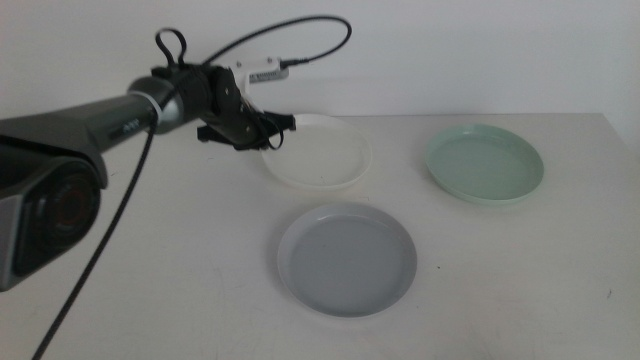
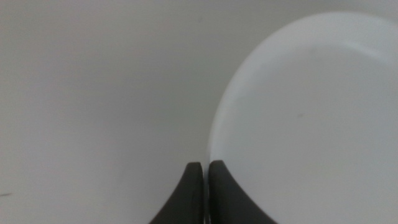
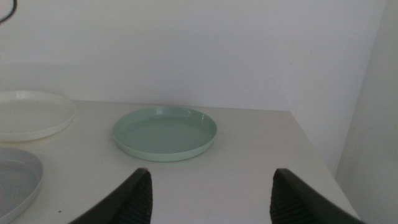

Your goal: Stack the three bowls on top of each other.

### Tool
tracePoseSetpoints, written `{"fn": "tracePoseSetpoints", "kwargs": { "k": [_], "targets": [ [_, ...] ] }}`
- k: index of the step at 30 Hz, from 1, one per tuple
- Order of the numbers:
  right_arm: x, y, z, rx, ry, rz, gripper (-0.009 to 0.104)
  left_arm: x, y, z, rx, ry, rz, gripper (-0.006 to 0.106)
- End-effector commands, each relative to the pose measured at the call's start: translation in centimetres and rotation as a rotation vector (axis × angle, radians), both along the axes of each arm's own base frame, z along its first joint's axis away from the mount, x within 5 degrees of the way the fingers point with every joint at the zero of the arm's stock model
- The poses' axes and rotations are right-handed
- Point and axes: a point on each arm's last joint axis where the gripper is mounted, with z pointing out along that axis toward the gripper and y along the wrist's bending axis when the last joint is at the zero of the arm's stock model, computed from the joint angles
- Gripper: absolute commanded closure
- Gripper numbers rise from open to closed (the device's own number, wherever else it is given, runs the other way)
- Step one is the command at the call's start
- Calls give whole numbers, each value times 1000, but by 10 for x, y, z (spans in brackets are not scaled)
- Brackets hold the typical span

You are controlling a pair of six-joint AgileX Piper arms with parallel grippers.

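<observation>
The white bowl (image 1: 322,157) is at the back centre of the table. My left gripper (image 1: 280,126) reaches in from the left and is shut on this bowl's far left rim. In the left wrist view the jaws (image 2: 206,167) meet tightly on the thin edge of the white bowl (image 2: 311,112). The grey bowl (image 1: 346,258) lies flat in front of it, nearer the camera. The mint green bowl (image 1: 485,163) rests at the back right. My right gripper (image 3: 211,180) is open and empty, raised above the table in front of the green bowl (image 3: 165,132), and is outside the middle view.
A black cable (image 1: 110,235) hangs from the left arm down over the left part of the table. The table's right edge (image 3: 317,155) runs close past the green bowl. A pale wall (image 1: 450,50) stands directly behind the table.
</observation>
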Motion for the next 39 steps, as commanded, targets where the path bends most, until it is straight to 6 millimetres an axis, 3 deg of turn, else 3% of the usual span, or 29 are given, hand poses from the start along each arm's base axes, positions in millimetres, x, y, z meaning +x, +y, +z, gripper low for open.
{"fn": "tracePoseSetpoints", "kwargs": {
  "k": [1, 8, 14, 18, 24, 32, 39],
  "targets": [
    [-2, 1, 11, -11, -113, 6, 46, -7, 3, 79, -58, -172, 10, 100],
    [-2, 1, 11, -11, -113, 6, 46, -54, -4, 134, -82, -255, -31, 100],
    [-2, 1, 11, -11, -113, 6, 46, -111, -15, 143, -119, -278, -71, 100],
    [-2, 1, 11, -11, -113, 6, 46, -145, -19, 129, -142, -264, -88, 100],
    [-2, 1, 11, -11, -113, 6, 46, -174, -27, 99, -151, -200, -107, 100],
    [-2, 1, 11, -11, -113, 6, 46, -188, -27, 68, -179, -179, -84, 100],
    [-2, 1, 11, -11, -113, 6, 46, -183, -30, 41, -186, -123, -51, 100]
  ]
}}
